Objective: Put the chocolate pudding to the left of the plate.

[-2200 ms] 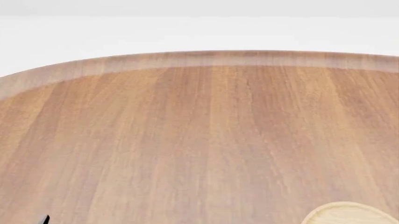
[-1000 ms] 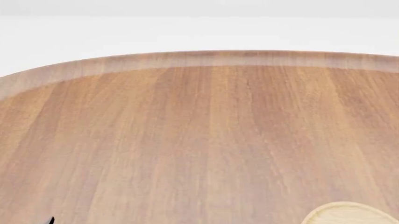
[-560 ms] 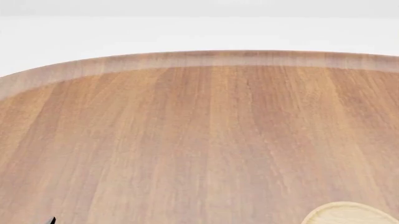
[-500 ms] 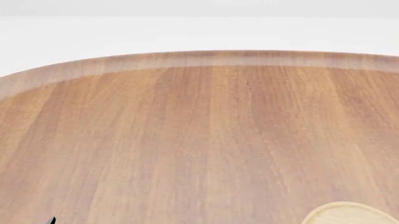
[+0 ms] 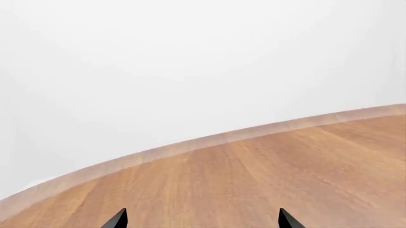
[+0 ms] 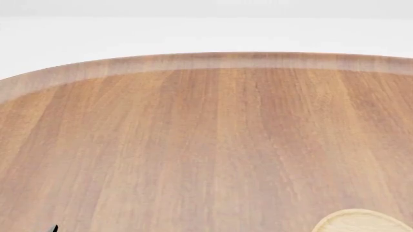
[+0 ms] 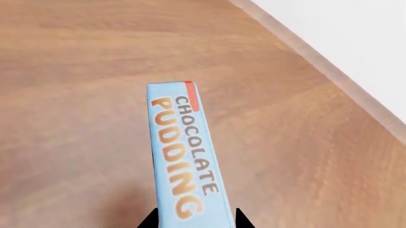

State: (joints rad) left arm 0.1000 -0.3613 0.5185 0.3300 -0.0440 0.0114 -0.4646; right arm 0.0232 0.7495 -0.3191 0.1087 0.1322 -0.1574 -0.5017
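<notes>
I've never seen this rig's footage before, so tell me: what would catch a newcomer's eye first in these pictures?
The chocolate pudding stands out: a light-blue carton face with orange lettering, between the right gripper's black fingertips, above the wooden table. In the head view, only a pale sliver of the plate shows at the bottom right. The left gripper is open, nothing between its tips.

A wooden table (image 6: 213,145) fills most of the head view, its grain running from the near edge toward a rounded far rim that curves across from nine o'clock to three o'clock. Beyond that rim the background is plain white. At about five o'clock, cut off by the picture's bottom edge, lies the pale top arc of the plate (image 6: 358,221). At seven o'clock a tiny black tip (image 6: 54,228) pokes in; what it belongs to cannot be told.
</notes>
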